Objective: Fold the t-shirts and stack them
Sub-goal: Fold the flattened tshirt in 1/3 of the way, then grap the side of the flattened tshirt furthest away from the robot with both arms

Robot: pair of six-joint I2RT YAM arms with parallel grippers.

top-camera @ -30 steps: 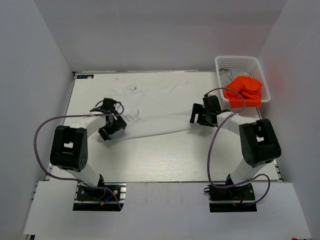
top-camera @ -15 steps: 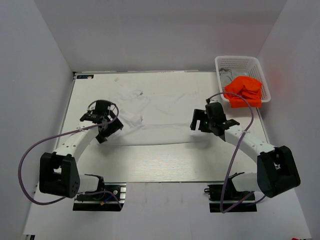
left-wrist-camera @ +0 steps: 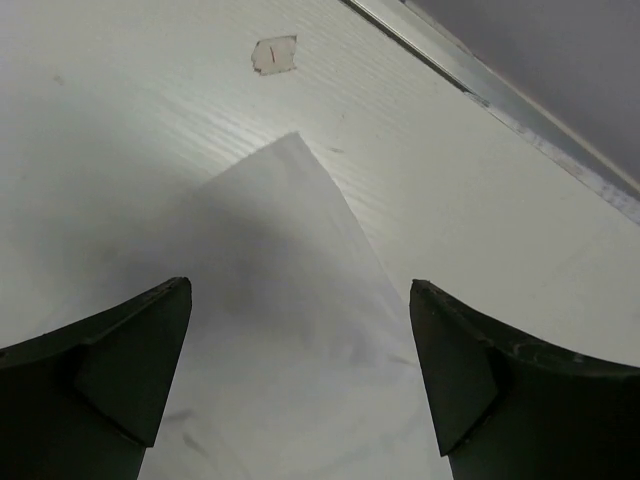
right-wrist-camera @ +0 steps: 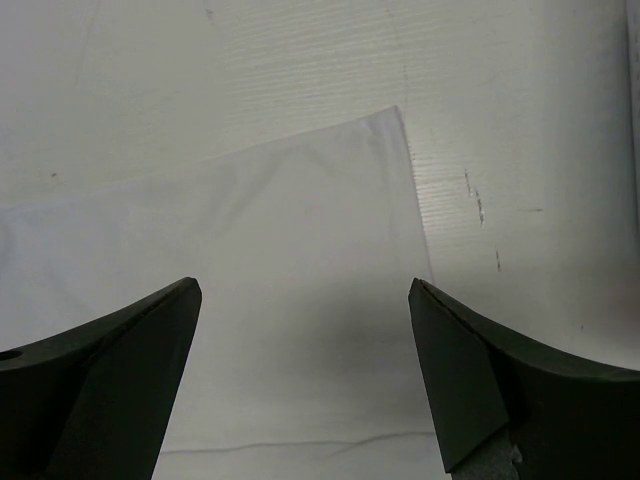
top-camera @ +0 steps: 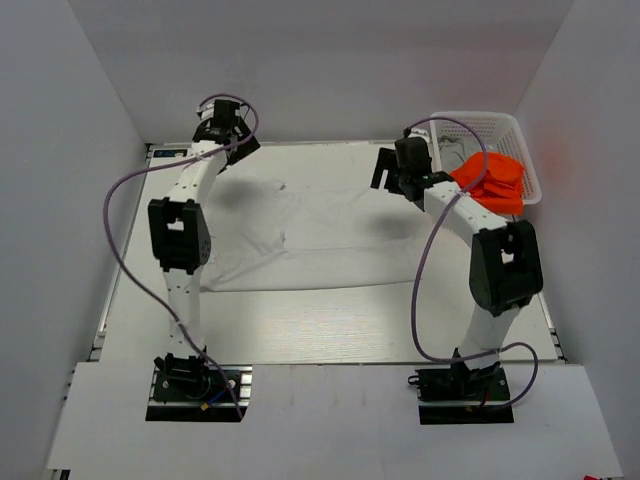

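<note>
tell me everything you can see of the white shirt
The white shirt is thin, plain cloth, spread flat and lightly wrinkled across the table. It rests on the table only. Both its far corners lie crisp and flat, one under the open left gripper, one under the open right gripper; neither seems to touch it.

Three t-shirts are in view. One plain white cloth t-shirt [top-camera: 320, 235] lies spread on the single pale counter [top-camera: 330, 320]. One bright orange cloth t-shirt [top-camera: 492, 180] and one grey one are bunched in the one white plastic lattice basket [top-camera: 500, 122]. There are two white-and-black robot arms, a left arm [top-camera: 180, 235] and a right arm [top-camera: 505, 265]. The left wrist view shows two dark left fingers [left-wrist-camera: 110, 370] and the right wrist view two dark right fingers [right-wrist-camera: 110, 380], four in all.
</note>
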